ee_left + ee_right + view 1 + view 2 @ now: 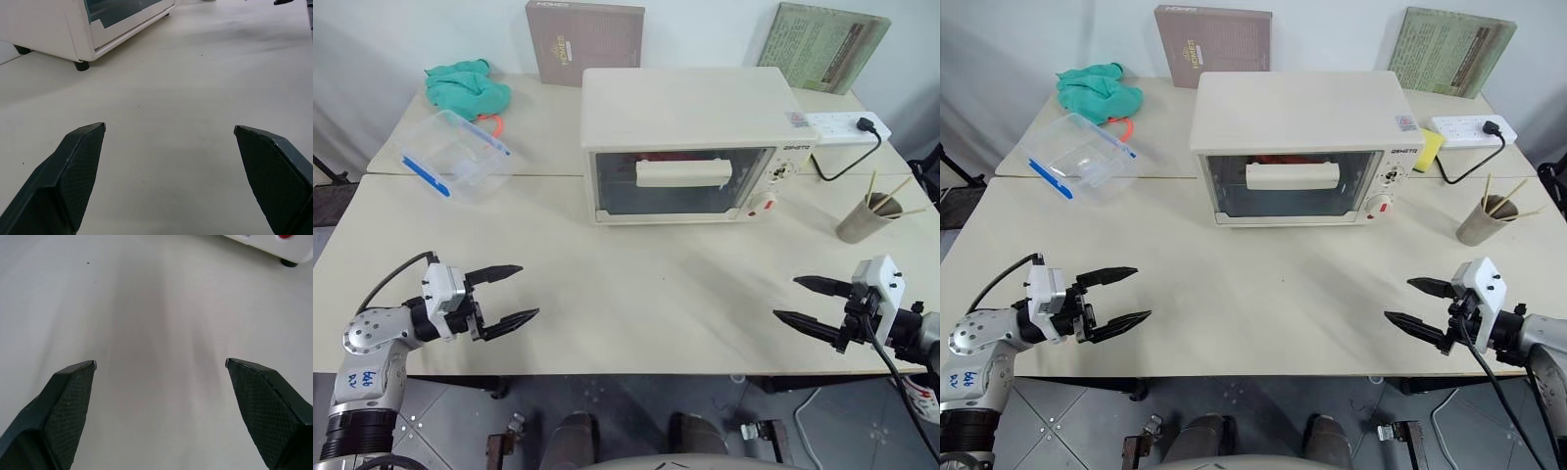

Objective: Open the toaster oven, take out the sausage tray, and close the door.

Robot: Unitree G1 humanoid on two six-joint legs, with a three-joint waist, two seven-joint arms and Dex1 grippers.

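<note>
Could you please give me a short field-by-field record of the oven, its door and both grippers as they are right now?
oven: cream-white boxy toaster oven at the middle of the beige table
door: glass front door shut, cream bar handle untouched
tray: red-orange shapes behind the glass, tray itself not clear
left gripper: open, holding nothing, over the table's near edge
right gripper: open, holding nothing, over the near edge
task stage: not yet begun

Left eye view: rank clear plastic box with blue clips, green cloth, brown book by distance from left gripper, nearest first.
From the left gripper:
1. Clear plastic box with blue clips, table's left side.
2. Crumpled green cloth, far-left corner behind the box.
3. Brown book, upright against the back wall.
</note>
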